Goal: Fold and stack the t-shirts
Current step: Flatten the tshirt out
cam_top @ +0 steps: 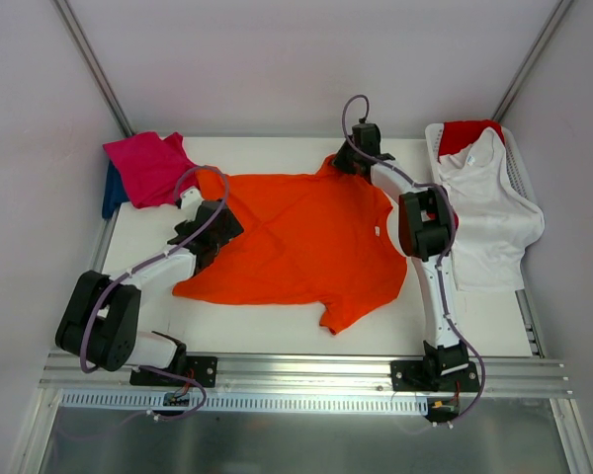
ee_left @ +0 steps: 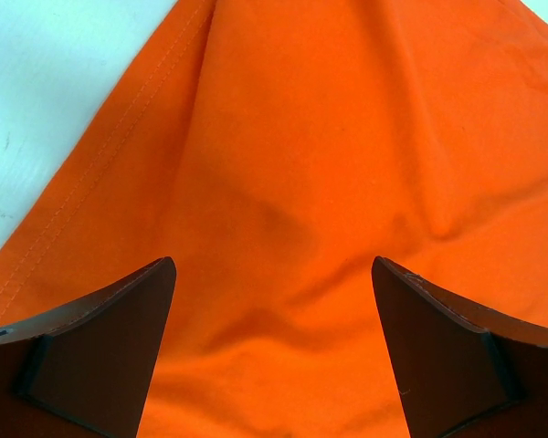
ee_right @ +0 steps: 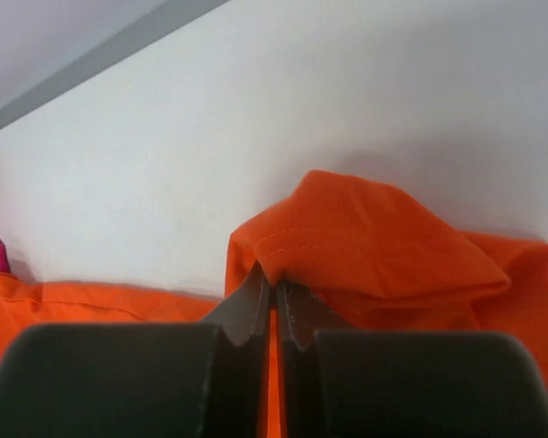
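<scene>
Lying spread mid-frame on the table (cam_top: 277,341), the orange t-shirt (cam_top: 296,247) has a fold at its upper edge clamped tight in the right gripper (ee_right: 274,294). The left gripper (ee_left: 274,274) stands wide apart over its left part. A pink t-shirt (cam_top: 148,166) lies upper left, a white t-shirt (cam_top: 484,212) at right.

A: How is the left arm (cam_top: 153,269) set?
B: Elbow folded back at the tabletop's (cam_top: 257,331) near-left corner, forearm reaching inward. The left end effector (ee_left: 274,351) points down, jaws spread wide.
A: And the right arm (cam_top: 437,291)?
B: Stretched from near edge to far edge, right end effector (ee_right: 274,297) pinched closed on a fold of the orange t-shirt (ee_right: 374,237).
</scene>
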Motion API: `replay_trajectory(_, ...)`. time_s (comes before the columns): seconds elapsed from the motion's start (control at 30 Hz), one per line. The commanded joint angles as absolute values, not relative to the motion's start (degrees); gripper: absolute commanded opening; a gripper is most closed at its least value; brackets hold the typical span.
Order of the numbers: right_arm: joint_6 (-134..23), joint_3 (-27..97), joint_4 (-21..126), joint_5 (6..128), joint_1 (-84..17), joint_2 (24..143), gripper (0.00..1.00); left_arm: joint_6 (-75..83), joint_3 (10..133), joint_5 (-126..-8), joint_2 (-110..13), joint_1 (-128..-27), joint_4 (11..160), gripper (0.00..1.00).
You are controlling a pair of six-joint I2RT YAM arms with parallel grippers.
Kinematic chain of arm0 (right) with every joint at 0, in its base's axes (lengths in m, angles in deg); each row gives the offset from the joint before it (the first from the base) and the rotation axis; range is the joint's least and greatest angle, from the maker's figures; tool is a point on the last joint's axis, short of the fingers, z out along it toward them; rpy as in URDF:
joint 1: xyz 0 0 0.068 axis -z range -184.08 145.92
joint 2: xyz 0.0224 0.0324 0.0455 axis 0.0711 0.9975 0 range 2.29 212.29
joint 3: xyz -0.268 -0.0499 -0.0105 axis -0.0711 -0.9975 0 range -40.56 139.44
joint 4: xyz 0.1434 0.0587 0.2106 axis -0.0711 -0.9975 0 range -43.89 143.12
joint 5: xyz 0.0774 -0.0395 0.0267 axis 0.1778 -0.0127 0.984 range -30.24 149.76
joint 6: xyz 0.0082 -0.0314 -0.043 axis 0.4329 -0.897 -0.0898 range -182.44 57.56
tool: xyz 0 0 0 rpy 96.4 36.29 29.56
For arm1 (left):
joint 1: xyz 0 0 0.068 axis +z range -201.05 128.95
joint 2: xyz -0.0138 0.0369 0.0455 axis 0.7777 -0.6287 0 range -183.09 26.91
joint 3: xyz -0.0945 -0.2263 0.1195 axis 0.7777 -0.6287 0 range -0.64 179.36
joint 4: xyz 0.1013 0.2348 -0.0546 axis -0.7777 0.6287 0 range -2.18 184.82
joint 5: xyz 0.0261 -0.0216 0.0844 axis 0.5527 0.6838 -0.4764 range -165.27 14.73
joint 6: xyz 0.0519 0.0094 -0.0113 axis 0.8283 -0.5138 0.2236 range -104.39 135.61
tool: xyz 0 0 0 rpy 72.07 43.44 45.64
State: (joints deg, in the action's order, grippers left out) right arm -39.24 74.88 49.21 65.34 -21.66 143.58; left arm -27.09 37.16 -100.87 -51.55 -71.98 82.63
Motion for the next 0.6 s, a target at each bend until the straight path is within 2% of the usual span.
replay_trajectory(0.0, -35.64, 79.14, 59.86, 69.86, -21.57, 146.5, 0.01, -27.63, 39.35, -101.46, -52.28, -72.58, 82.19, 0.9)
replay_trajectory(0.33, -31.77, 83.98, 69.02, 70.22, -21.92, 151.7, 0.03, -27.72, 40.58, -101.28, -55.27, -72.58, 82.02, 0.9)
replay_trajectory(0.43, -32.9, 83.46, 73.76, 69.43, -22.18, 152.58, 0.13, -27.55, 40.85, -101.37, -56.15, -72.67, 81.93, 0.9)
replay_trajectory(0.47, -33.08, 83.37, 75.25, 69.34, -22.27, 152.84, 0.2, -27.46, 40.93, -101.37, -56.33, -72.67, 81.84, 0.9)
replay_trajectory(0.5, -33.17, 82.93, 77.87, 69.08, -22.45, 153.19, 0.45, -27.55, 41.02, -101.37, -56.5, -72.58, 81.84, 0.9)
replay_trajectory(0.53, -33.17, 82.67, 78.68, 68.55, -22.54, 153.37, 0.57, -27.55, 41.02, -101.37, -56.76, -72.67, 81.75, 0.9)
replay_trajectory(0.57, -33.61, 82.49, 80.08, 67.33, -22.62, 153.37, 0.73, -27.55, 41.02, -101.37, -56.94, -72.58, 81.75, 0.9)
